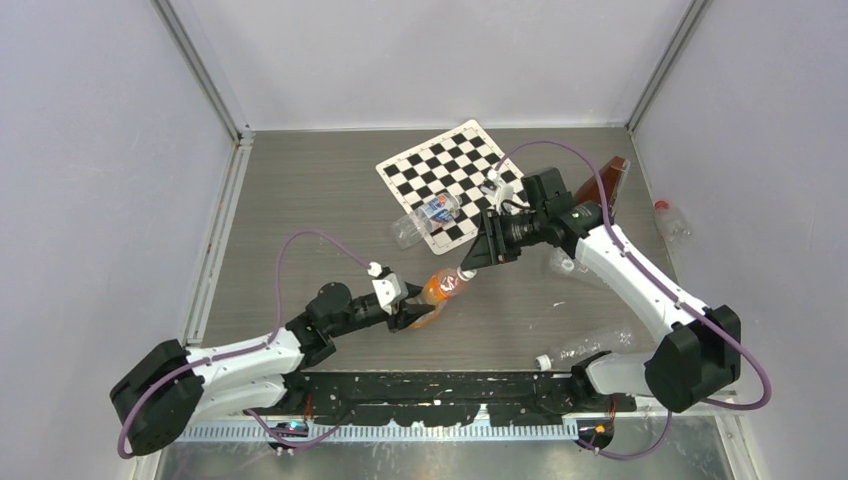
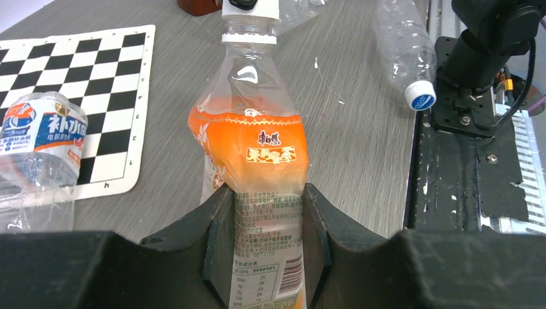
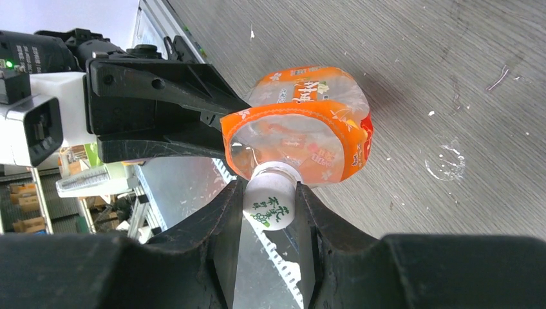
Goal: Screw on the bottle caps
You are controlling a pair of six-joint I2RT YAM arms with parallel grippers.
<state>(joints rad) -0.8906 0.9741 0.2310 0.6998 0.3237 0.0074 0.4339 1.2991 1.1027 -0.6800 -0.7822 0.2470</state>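
An orange-labelled clear bottle (image 1: 440, 288) is held off the table between both arms. My left gripper (image 2: 266, 222) is shut on its lower body, squeezing the label (image 2: 269, 193). A white bottle cap (image 3: 270, 201) with green print sits on the bottle's neck, and my right gripper (image 3: 270, 206) is shut on that cap, one finger on each side. In the top view the right gripper (image 1: 477, 258) meets the bottle's mouth from the upper right, while the left gripper (image 1: 408, 312) grips from the lower left.
A chessboard mat (image 1: 452, 182) lies at the back with a blue-labelled bottle (image 1: 428, 215) on its edge. A capped clear bottle (image 1: 585, 348) lies near the right arm's base, more clear bottles (image 1: 672, 222) and a brown one (image 1: 604, 180) at right.
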